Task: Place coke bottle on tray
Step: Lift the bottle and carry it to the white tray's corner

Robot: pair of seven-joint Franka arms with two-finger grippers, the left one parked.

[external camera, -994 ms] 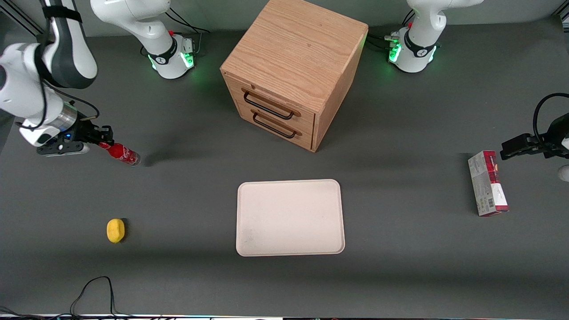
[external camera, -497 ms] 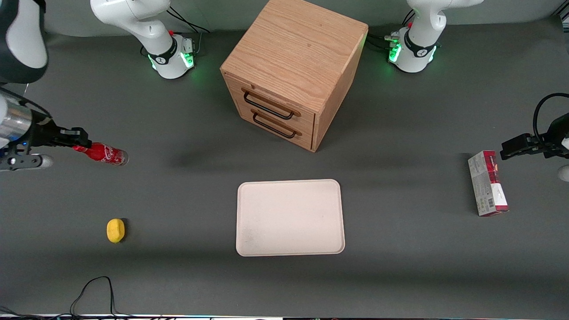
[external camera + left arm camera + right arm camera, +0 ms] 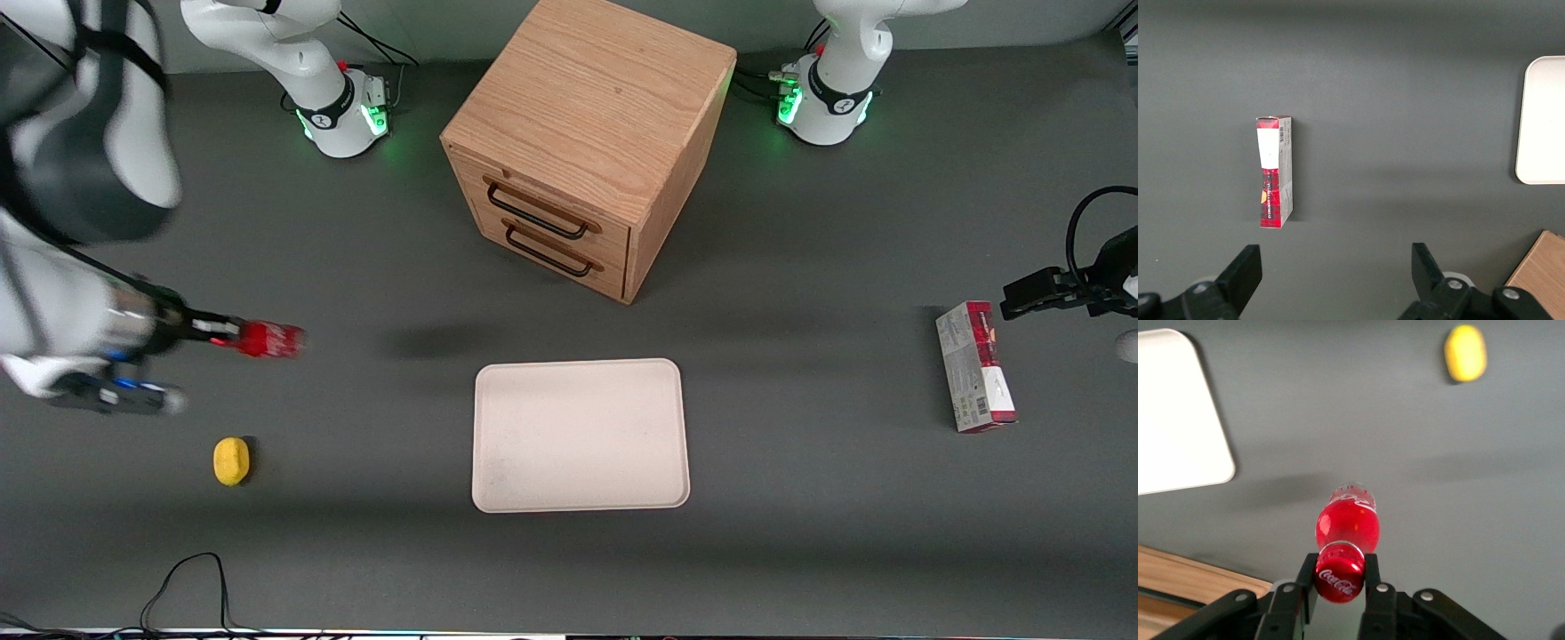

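- Up front, from the front camera, the gripper [image 3: 233,335] hangs above the table toward the working arm's end, clenched on the cap end of the coke bottle [image 3: 269,340], which it carries lifted, well apart from the tray [image 3: 581,435]. A yellow lemon [image 3: 231,461] lies nearer the camera than the bottle; the wooden drawer cabinet [image 3: 582,142] stands farther than the tray.
- From the left wrist camera, a red-and-white carton [image 3: 1275,171] lies on the table, the tray's edge [image 3: 1543,120] well apart from it.
- From the right wrist camera, the fingers [image 3: 1373,571] pinch the bottle's red cap [image 3: 1339,575]; the tray and lemon [image 3: 1465,353] sit below.
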